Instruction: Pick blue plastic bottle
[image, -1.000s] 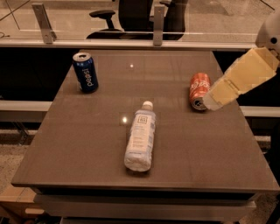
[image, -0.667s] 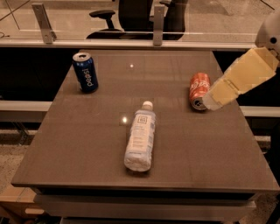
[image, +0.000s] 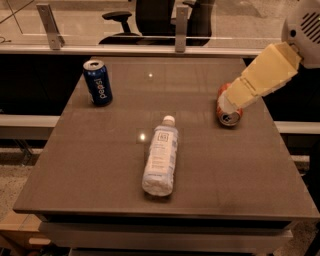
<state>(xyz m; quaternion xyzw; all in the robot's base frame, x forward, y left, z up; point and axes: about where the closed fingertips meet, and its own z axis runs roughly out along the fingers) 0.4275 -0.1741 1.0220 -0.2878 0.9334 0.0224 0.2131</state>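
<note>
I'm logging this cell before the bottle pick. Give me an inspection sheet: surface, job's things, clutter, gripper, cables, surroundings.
Surface: brown table, flat, with light glints on it.
Job's things: blue plastic bottle lies on its side near the middle, white cap pointing to the far edge, nothing touching it.
Clutter: Pepsi can upright at far left; red can on its side at right.
Gripper: gripper at the end of the white arm, overlapping the red can in this view, well apart from the bottle.
Cables: nothing seen.
Surroundings: glass partition with metal posts; office chair behind it.
</note>
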